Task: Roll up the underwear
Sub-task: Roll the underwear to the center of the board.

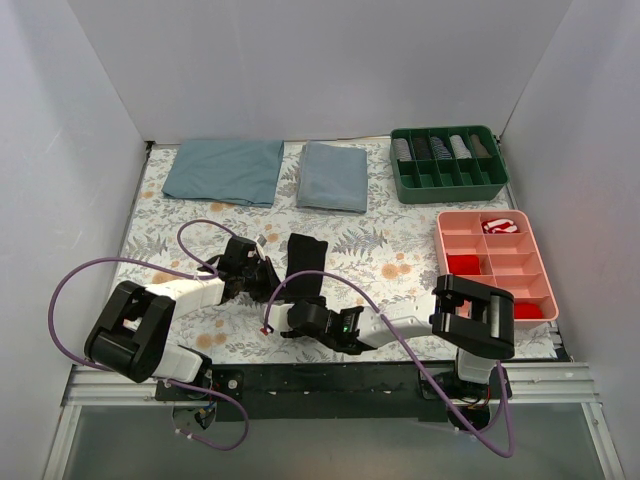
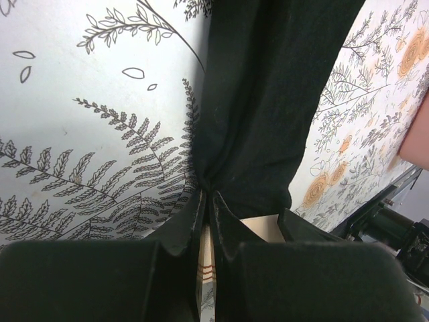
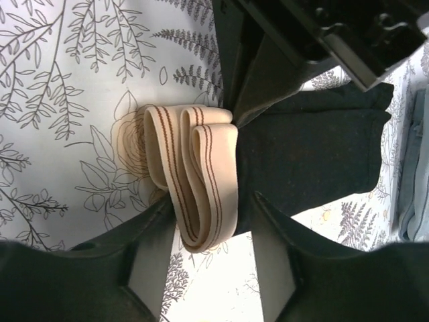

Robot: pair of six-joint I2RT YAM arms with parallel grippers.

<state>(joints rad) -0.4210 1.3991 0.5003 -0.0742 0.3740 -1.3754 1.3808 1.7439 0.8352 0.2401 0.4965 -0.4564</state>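
Observation:
The underwear (image 1: 304,262) lies as a narrow black strip on the floral mat, its near end gathered between both grippers. My left gripper (image 1: 262,282) is shut on the edge of the fabric; in the left wrist view its jaws (image 2: 209,198) pinch the black cloth (image 2: 268,100), with the beige waistband (image 2: 206,261) showing between the fingers. My right gripper (image 1: 292,318) is open. In the right wrist view its fingers (image 3: 268,221) straddle the loosely folded beige waistband (image 3: 194,168) and the black fabric (image 3: 315,154). The left gripper's fingers (image 3: 268,74) show above.
Two blue-grey folded cloths (image 1: 224,170) (image 1: 334,176) lie at the back. A green tray (image 1: 448,185) with rolled garments stands at the back right. A pink tray (image 1: 540,285) with small red rolls (image 1: 461,264) stands at the right. Purple cables loop near both arms.

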